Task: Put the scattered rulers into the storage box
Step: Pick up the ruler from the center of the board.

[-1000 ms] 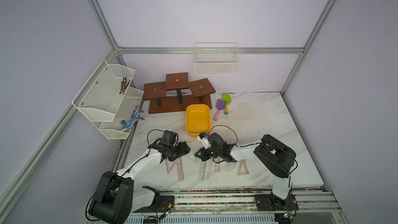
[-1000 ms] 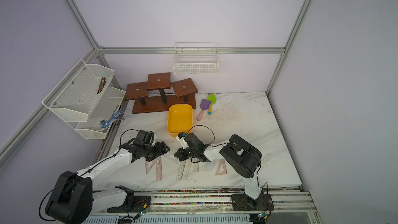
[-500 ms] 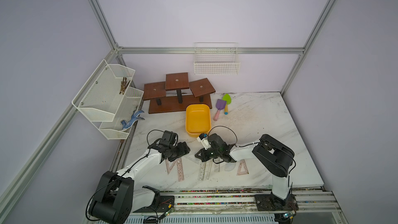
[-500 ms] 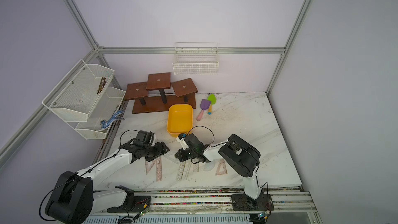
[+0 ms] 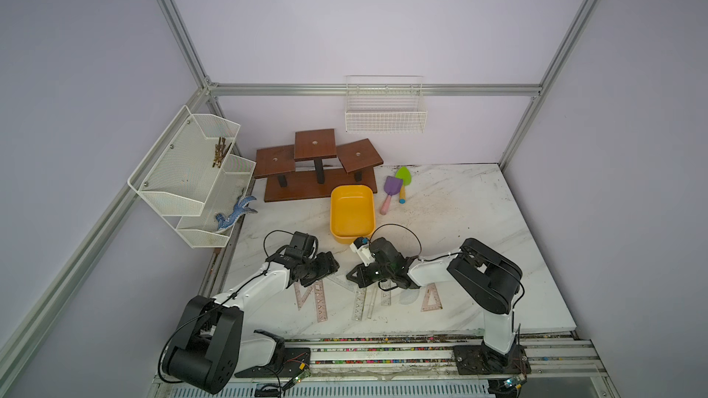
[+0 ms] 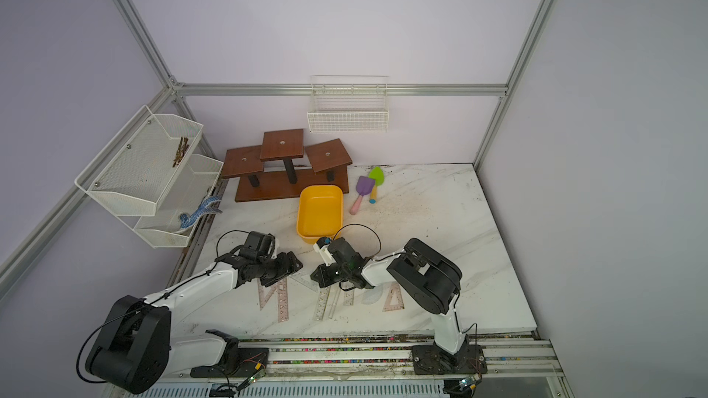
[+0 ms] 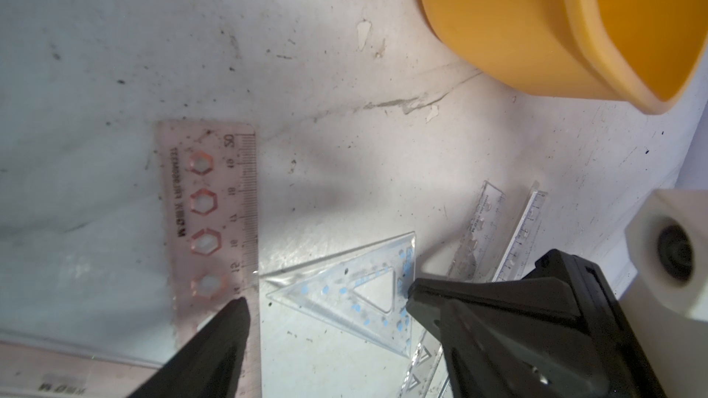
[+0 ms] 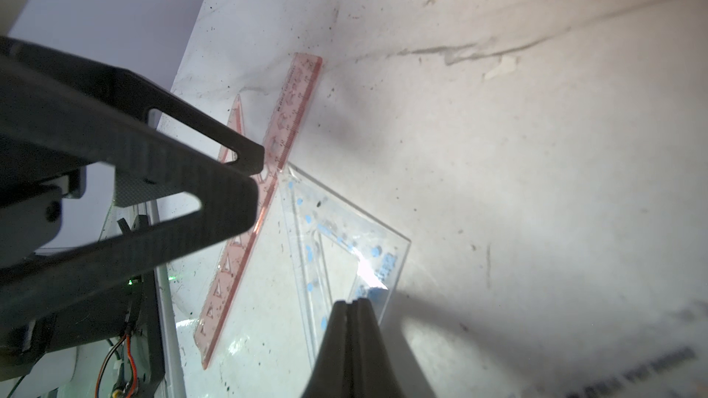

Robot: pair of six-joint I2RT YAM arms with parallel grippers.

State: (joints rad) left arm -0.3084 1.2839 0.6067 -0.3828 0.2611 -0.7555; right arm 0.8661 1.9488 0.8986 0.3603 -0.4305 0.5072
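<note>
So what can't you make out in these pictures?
- Whether the shut right gripper pinches or only touches the clear set square: its own tips hide the contact in the right wrist view.
- How many rulers lie under the arms, in both top views.
- The storage box: cut off by the left wrist view's edge.
- Brown bits in the mesh rack: too small, top views.

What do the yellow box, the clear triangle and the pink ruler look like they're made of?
The storage box looks like moulded plastic: opaque yellow, smooth, soft sheen, rounded rim. The clear set square seems hard transparent plastic, glossy, catching a bright glint. The pink ruler is probably tinted see-through plastic: printed scale and hexagon cut-outs.
</note>
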